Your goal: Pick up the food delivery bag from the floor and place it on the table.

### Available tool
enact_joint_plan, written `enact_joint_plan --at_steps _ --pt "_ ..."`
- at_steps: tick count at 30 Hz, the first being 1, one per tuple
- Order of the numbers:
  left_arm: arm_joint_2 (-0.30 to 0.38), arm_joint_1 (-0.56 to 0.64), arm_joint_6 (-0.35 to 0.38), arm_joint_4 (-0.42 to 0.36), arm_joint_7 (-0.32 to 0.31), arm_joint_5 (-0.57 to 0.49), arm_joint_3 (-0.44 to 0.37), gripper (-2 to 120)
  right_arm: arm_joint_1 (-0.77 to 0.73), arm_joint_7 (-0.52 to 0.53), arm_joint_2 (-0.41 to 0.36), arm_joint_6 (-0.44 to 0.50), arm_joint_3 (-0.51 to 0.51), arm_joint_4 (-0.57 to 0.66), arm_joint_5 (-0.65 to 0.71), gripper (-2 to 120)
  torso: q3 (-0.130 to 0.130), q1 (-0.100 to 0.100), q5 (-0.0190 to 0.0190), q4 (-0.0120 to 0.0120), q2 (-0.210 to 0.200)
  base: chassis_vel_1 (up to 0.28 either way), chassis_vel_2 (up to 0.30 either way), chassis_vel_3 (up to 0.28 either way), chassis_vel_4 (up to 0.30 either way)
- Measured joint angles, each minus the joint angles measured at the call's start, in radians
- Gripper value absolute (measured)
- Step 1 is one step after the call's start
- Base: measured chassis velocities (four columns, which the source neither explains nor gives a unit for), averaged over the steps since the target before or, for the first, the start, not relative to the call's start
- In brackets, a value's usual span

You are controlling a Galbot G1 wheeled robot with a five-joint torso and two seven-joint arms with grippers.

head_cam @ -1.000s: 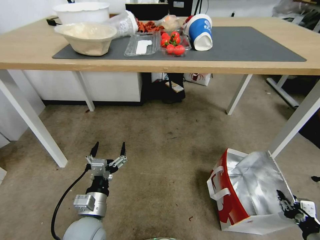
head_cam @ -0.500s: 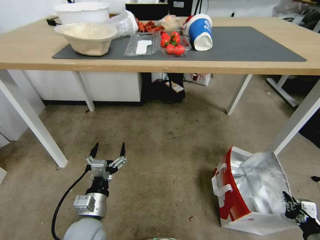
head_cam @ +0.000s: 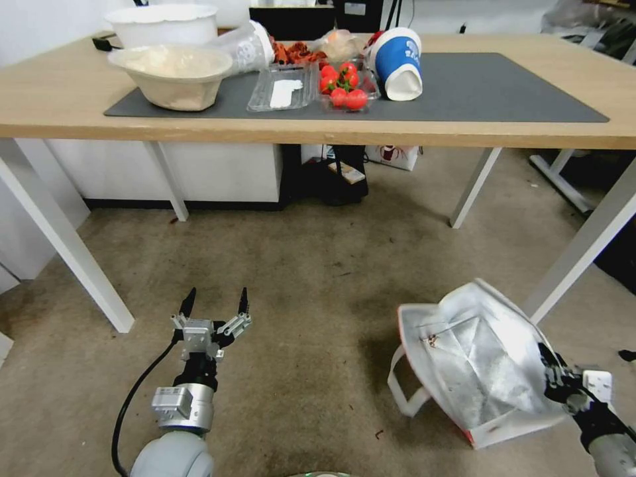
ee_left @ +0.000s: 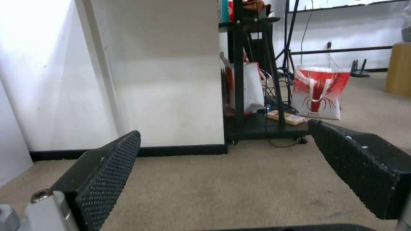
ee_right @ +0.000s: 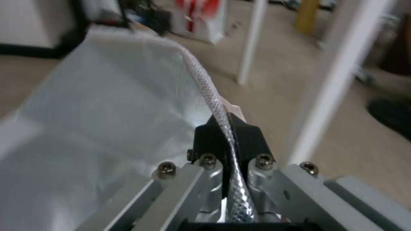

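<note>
I have the right gripper [head_cam: 551,371] pinched tight on the foil-lined rim of the food delivery bag [head_cam: 467,368], low at my right side; in the right wrist view the rim edge runs straight between the closed fingers [ee_right: 214,138]. The bag is tipped over with its silver lining facing up, its lower corner down at the floor [head_cam: 298,278], a white strap handle [head_cam: 404,391] hanging off its left side. It sits just in front of a white leg of the table [head_cam: 583,245], below the tabletop [head_cam: 59,99]. My left gripper [head_cam: 215,301] hangs low over the carpet at my left, well apart from the bag, fingers spread wide and holding nothing.
</note>
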Motion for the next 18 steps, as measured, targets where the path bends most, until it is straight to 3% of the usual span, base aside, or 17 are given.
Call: enact_joint_plan --at_steps 7,18 --pt "0.005 -0.005 -0.017 0.002 -0.004 -0.004 -0.009 98 0.013 -0.069 -0.049 -0.011 -0.017 0.075 0.051 0 0.0 0.0 0.0 0.0002 0.0 0.0 0.0 0.0 0.0" --pt "0.013 -0.013 -0.061 0.004 0.053 -0.035 -0.02 99 0.027 -0.197 -0.094 -0.07 -0.012 0.226 0.079 0 0.0 0.0 0.0 0.0001 0.0 0.0 0.0 0.0 0.0"
